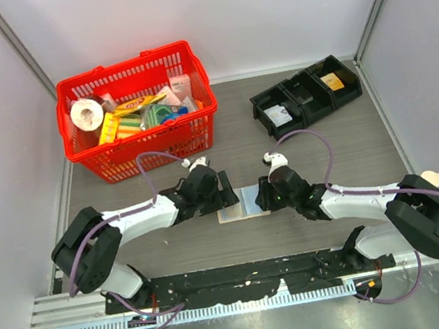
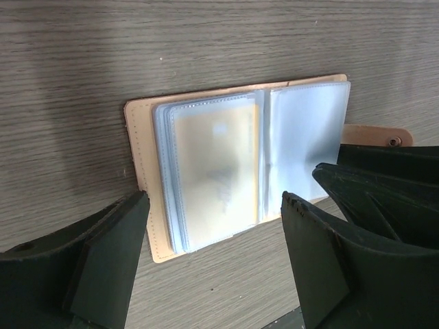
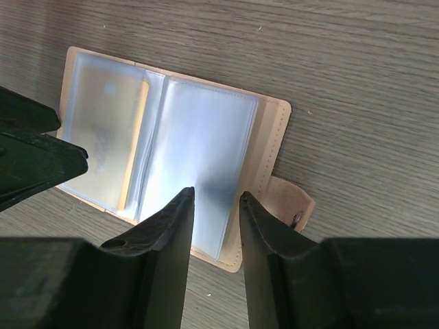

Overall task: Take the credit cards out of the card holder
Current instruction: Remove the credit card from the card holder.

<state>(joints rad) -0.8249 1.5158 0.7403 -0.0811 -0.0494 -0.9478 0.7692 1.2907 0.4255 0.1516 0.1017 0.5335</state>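
Card holder (image 1: pixel 241 204) lies open and flat on table (image 1: pixel 313 229), between both grippers, near arm bases. Yellow-orange credit card (image 2: pixel 212 164) sits inside sleeve on page nearer left gripper (image 2: pixel 214 205). Opposite sleeves (image 2: pixel 305 137) pale, contents unclear. Closure tab (image 3: pixel 291 202) sticks out right side. Left gripper spread wide over holder, holding nothing. Right gripper (image 3: pixel 214 197) narrowly parted over sleeve's near edge, gap clear. Red basket (image 1: pixel 124 63), black tray (image 1: pixel 305 97) well behind.

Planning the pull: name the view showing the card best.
Left wrist: the yellowish card sits central, unobstructed, in its sleeve. Right wrist: at the side, partly covered. Top external: only the tiny card holder shows.
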